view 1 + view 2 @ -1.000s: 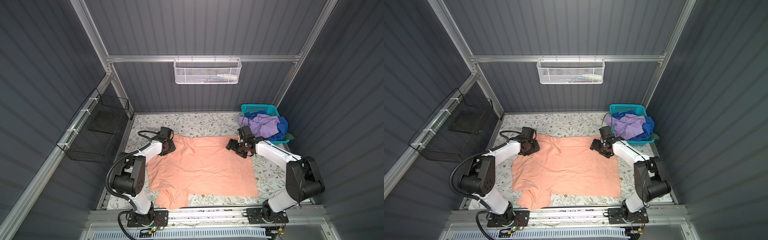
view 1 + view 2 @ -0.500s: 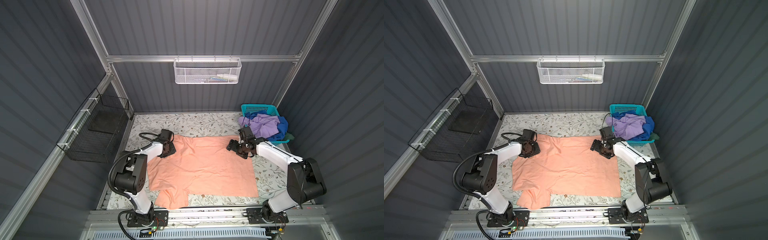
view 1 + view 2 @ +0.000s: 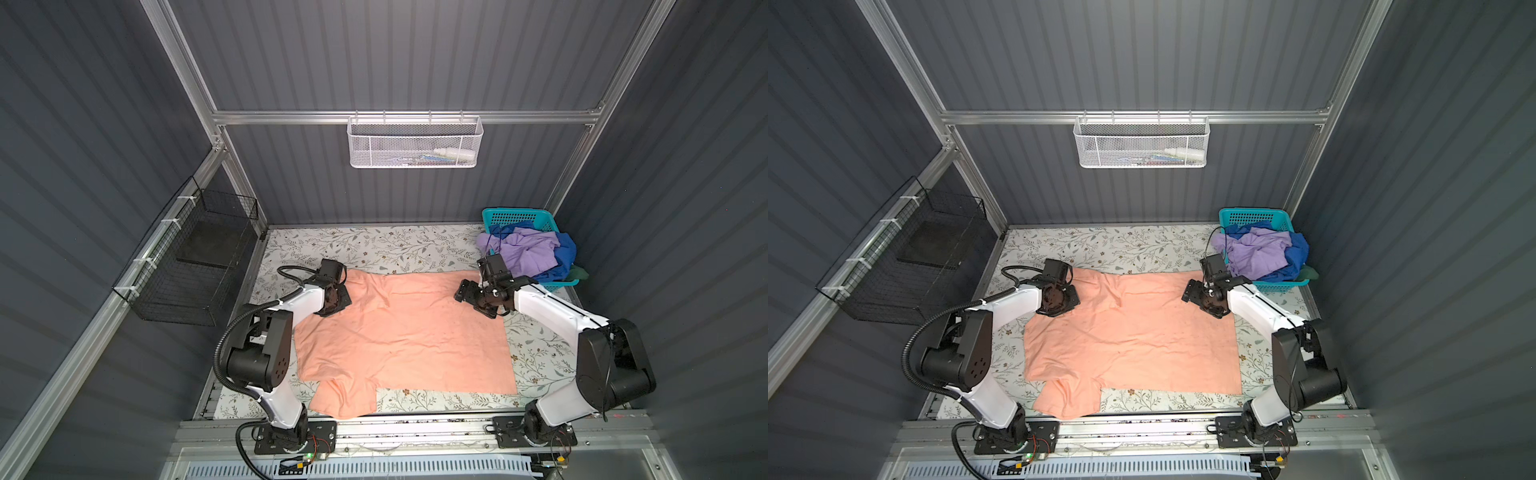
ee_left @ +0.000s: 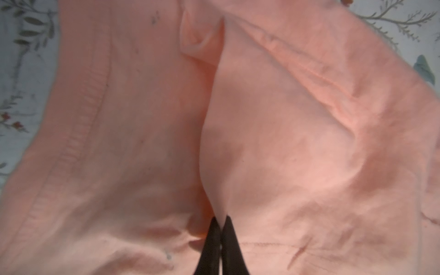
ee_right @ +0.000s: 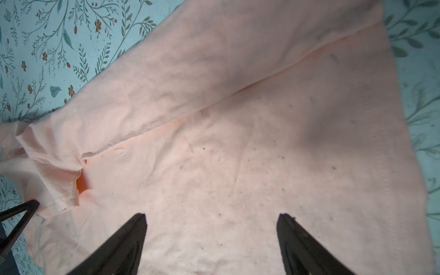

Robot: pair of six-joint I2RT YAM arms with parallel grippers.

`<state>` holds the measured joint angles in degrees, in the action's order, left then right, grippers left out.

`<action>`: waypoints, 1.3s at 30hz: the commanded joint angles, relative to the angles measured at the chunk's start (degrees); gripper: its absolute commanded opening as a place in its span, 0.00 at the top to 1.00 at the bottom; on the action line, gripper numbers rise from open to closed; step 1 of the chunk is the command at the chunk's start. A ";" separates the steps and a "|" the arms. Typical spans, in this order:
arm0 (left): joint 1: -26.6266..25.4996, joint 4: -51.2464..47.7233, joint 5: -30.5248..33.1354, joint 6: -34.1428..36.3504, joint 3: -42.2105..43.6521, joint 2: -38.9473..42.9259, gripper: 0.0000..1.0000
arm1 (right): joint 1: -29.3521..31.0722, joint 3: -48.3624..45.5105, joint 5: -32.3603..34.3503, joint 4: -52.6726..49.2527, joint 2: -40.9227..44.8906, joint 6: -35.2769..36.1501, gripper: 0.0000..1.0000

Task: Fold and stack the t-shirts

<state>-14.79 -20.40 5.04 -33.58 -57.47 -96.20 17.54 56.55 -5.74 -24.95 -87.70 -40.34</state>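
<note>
A peach-orange t-shirt (image 3: pixel 399 332) (image 3: pixel 1129 336) lies spread plain side up on the floral table, one sleeve hanging toward the front edge. My left gripper (image 3: pixel 338 301) (image 4: pixel 221 217) sits at its far left corner, shut on a raised fold of the peach cloth. At the far right corner my right gripper (image 3: pixel 469 291) (image 5: pixel 212 215) hovers open just over the cloth, nothing between its fingers. Lavender (image 3: pixel 528 253), royal blue (image 3: pixel 565 253) and dark green (image 3: pixel 579 273) t-shirts are heaped in the teal basket (image 3: pixel 519 216).
The teal basket stands in the far right corner, just behind my right arm. A black wire basket (image 3: pixel 199 257) hangs on the left wall and a white mesh basket (image 3: pixel 415 143) on the back wall. Bare floral tablecloth (image 3: pixel 374 245) shows behind the shirt.
My left gripper has closed on a fold of the peach shirt at its far left corner. The right gripper stays open in the same place.
</note>
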 commanded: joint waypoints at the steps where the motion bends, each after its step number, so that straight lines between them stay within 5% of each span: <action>1: 0.39 -3.82 2.17 0.28 -0.10 5.28 1.00 | -0.06 -0.75 1.44 -0.96 1.35 0.96 0.12; 11: 0.46 -5.80 3.73 -1.06 3.92 8.99 1.00 | -0.05 0.02 2.05 -2.01 1.41 1.98 0.12; 17: 0.46 -6.91 5.03 -1.23 3.93 9.50 1.00 | 1.06 3.69 12.33 -10.14 1.23 4.65 0.11; 19: 0.46 -7.47 6.29 -1.15 3.42 10.02 0.65 | 1.10 3.87 13.03 -11.01 1.54 5.41 0.11; 24: 0.46 -5.68 8.18 -1.32 2.22 9.36 0.43 | 2.28 4.18 14.68 -11.83 1.50 6.10 0.11; 39: 3.02 4.81 3.85 -3.26 -2.63 -9.67 0.30 | 5.40 11.41 8.78 -7.07 -16.48 7.11 0.11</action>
<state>-13.69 -17.47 11.79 -35.38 -59.16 -102.17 22.94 64.84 4.23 -32.82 -101.84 -34.00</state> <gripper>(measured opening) 0.700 0.887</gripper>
